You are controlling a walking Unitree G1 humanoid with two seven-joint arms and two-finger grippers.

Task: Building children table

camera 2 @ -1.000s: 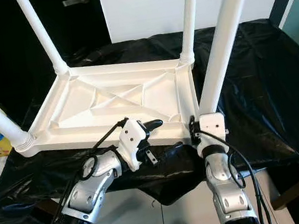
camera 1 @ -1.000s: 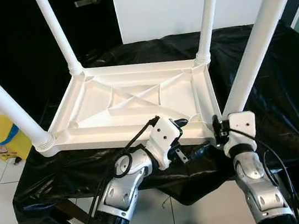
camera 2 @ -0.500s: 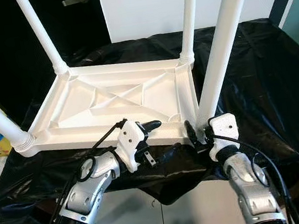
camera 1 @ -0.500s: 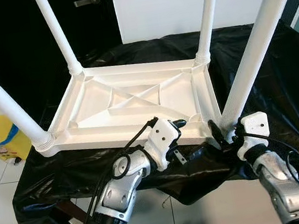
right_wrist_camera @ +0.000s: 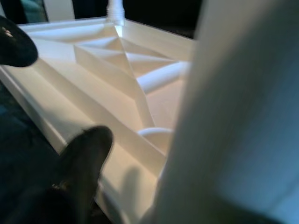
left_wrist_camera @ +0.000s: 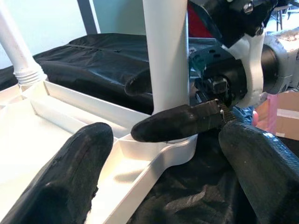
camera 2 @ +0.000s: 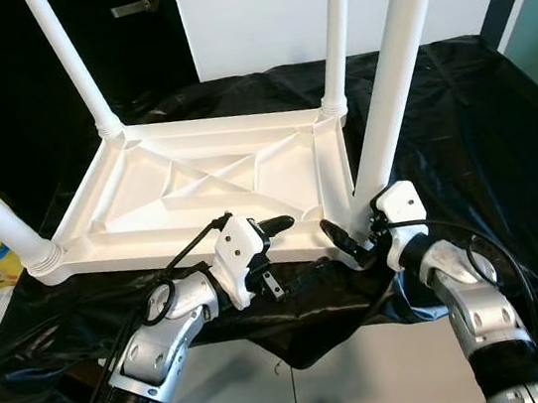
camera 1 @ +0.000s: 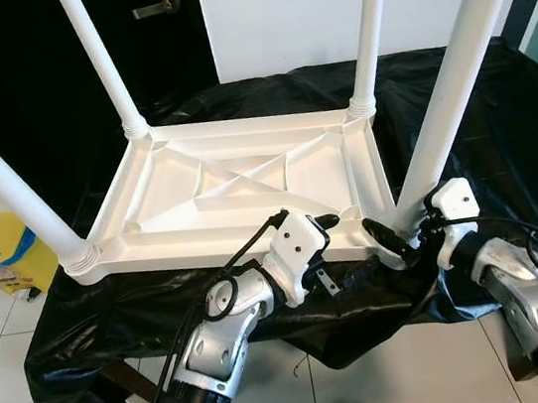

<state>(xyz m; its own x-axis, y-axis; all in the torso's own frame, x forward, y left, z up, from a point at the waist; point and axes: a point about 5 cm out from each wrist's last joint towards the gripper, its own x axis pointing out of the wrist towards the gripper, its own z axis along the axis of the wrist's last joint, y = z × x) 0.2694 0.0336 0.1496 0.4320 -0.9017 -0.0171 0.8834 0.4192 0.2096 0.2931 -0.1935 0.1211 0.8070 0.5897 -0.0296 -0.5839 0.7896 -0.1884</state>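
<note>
— looking down through the left eye view, what is in front of you?

— a white children's table (camera 1: 246,180) lying upside down on a black cloth (camera 1: 499,129), its four legs pointing up. my right gripper (camera 1: 392,240) is at the foot of the near right leg (camera 1: 448,86), one black finger on each side of it. my left gripper (camera 1: 324,249) sits at the near rim of the table, just left of that corner. a yellow bin (camera 1: 2,261) stands on the floor to the far left, and a door handle (camera 1: 153,2) shows at the top.

— and the right eye view?

— same scene. the right gripper's fingers (camera 2: 339,237) reach around the base of that leg from the right; the left gripper has one finger over the rim and one below it.

— left wrist view?

— my two left fingers (left_wrist_camera: 70,172) stand wide apart, nothing pinched between them, the table's corner between and beyond them. past it, the right gripper's near finger lies across the front of the leg, clear of it, and the other finger shows behind the leg.

— right wrist view?

— the leg is a pale blur right up close, with one of my fingers (right_wrist_camera: 84,163) beside it over the table's ribbed underside. i take it as open around the leg.
</note>
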